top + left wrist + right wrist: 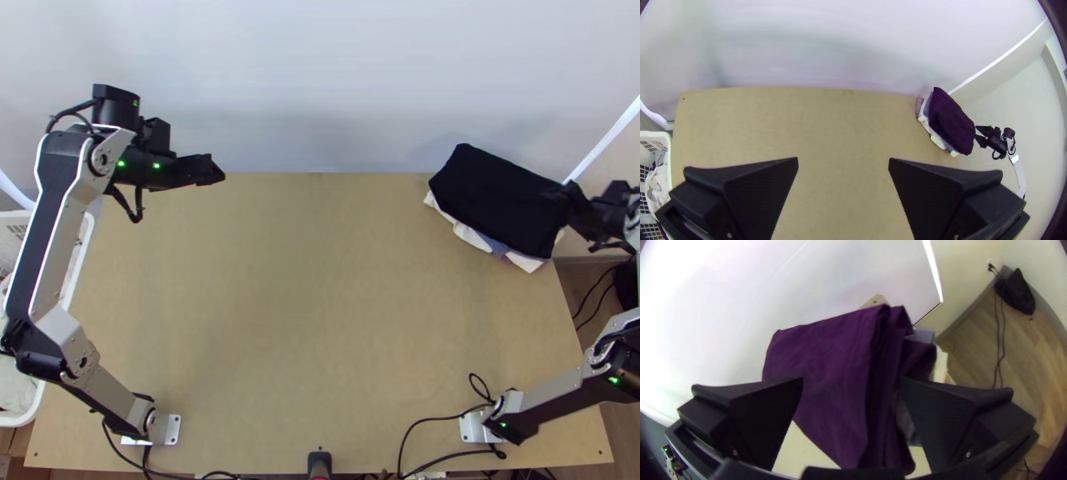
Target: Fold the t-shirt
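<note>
A dark t-shirt (500, 200), black from above and purple in the left wrist view (950, 122), lies folded into a compact bundle on a stack of other cloths at the table's far right corner. My right gripper (570, 210) is at the bundle's right edge; in the right wrist view the right gripper (851, 384) has its fingers wide apart, with the purple cloth (831, 351) between and beyond them. High at the table's far left, my left gripper (218, 172) holds nothing; the left gripper (843, 162) is open over bare wood.
Light folded cloths (472, 234) stick out under the dark bundle. A white basket (36, 400) with cloth in it stands at the table's left side. Black cables (432, 420) run along the near edge, and a pale wall (320, 88) rises behind the far edge.
</note>
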